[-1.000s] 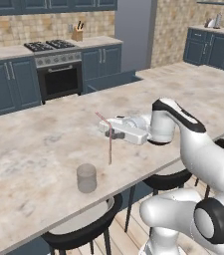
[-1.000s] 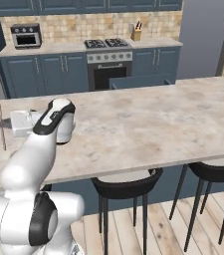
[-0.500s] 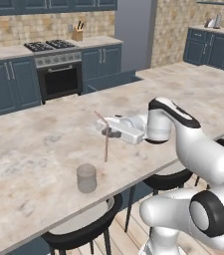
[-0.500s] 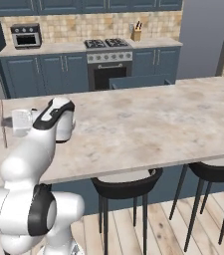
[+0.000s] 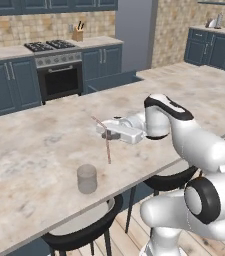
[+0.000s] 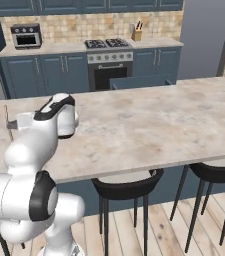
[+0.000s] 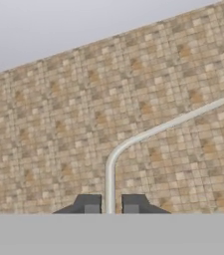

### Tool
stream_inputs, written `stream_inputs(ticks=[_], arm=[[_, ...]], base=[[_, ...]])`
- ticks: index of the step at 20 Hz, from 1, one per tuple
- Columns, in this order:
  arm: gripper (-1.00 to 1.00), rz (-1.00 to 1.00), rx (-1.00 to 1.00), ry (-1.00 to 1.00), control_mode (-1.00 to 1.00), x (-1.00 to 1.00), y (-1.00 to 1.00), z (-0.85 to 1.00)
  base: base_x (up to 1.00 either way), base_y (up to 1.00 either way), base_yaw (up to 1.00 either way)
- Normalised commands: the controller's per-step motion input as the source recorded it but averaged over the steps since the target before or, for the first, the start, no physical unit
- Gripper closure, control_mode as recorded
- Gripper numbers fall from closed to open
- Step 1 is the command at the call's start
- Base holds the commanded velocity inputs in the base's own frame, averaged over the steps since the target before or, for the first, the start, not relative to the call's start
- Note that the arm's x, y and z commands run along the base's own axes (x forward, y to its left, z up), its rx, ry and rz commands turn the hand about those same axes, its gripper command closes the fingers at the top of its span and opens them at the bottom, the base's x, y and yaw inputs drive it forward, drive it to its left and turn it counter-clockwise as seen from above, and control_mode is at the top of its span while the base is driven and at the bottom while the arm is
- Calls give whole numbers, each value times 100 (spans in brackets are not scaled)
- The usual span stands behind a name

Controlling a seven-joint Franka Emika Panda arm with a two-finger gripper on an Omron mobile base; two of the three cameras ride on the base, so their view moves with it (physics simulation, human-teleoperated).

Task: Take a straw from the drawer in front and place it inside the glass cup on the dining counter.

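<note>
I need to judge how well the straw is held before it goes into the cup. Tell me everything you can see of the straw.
The straw is a very thin reddish-pink stick with a bent top: a short upper piece slants up and away from the arm, and the long lower part hangs nearly upright. The gripper is shut on it just under the bend. Its lower end hangs free above the dining counter, to the right of the glass cup and apart from it. In the hand view it looks pale, rising between the fingertips and curving right.

The white arm (image 6: 44, 125) reached left over the dining counter (image 6: 149, 125), a thin straw (image 6: 7, 118) upright at its gripper (image 6: 13, 123)
</note>
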Motion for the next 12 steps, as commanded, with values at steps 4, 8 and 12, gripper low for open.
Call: stream_inputs(ticks=[4,8,12], arm=[[100,7,4,5,-100,21,7,-35],[100,9,3,0,-100,15,24,-18],[100,9,0,0,-100,12,28,-14]], base=[[0,0,0],[0,0,0],[0,0,0]])
